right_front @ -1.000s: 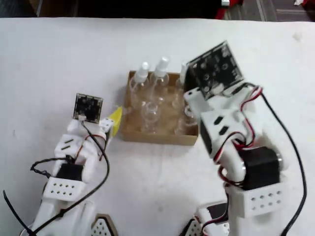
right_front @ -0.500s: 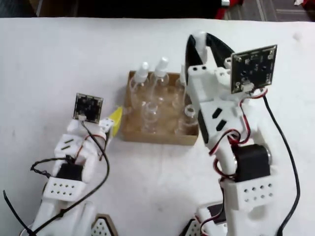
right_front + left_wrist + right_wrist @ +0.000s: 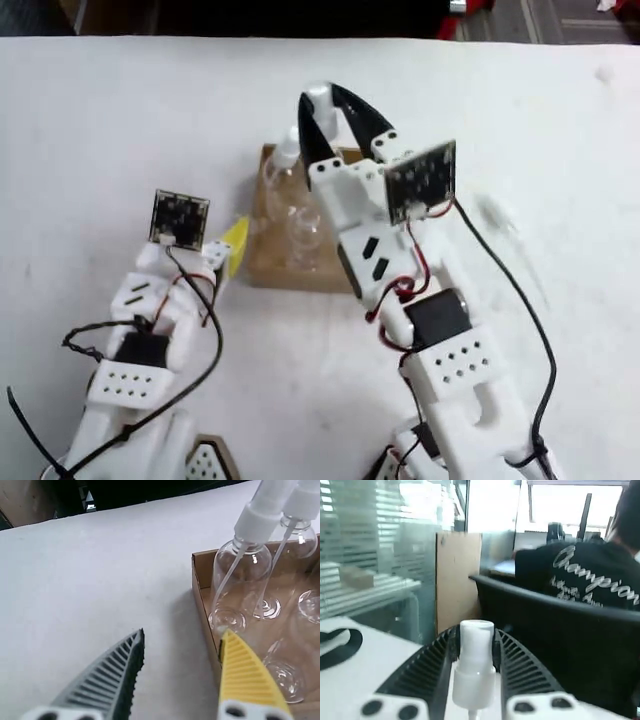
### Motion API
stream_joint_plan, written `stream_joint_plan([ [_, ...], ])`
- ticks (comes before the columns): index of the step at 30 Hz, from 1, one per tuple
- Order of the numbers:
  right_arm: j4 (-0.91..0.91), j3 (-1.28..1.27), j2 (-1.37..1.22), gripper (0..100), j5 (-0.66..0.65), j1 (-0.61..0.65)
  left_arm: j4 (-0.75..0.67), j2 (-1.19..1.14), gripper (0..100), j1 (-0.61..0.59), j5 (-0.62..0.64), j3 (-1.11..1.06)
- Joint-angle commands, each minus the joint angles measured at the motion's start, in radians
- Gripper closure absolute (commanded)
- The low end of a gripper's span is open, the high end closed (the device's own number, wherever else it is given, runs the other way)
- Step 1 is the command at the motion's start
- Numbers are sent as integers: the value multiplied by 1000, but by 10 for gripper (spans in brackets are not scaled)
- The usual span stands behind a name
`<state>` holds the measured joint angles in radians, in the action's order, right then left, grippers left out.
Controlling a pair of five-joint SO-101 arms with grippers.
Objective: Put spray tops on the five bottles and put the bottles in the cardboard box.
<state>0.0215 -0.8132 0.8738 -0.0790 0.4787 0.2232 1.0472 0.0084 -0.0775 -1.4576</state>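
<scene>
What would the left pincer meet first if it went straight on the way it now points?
Most likely the box: the left pincer is open, and its yellow finger lines up with the side wall, while the grey finger faces bare table. Depth is unclear.

Bright office behind a white table [image 3: 110,110]
Slatted blinds [image 3: 360,545], sunlit windows [image 3: 560,502], a brown board [image 3: 458,580] standing upright, a black chair back [image 3: 555,630].

A shallow brown cardboard box [image 3: 201,595] holds clear plastic bottles [image 3: 240,570] standing upright, two in its far left corner capped with white spray tops [image 3: 257,515], one nearer open-necked, while another white spray top [image 3: 475,670] stands upright, pinched in the right gripper [image 3: 475,631].
</scene>
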Motion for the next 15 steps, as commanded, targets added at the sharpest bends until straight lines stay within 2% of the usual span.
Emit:
stream_joint_plan([
  [1,-90,-8,7,984,11,27,-28,25,767,2,-12,9],
  [15,-96,-41,-51,984,11,56,-25,25,767,2,-12,9],
])
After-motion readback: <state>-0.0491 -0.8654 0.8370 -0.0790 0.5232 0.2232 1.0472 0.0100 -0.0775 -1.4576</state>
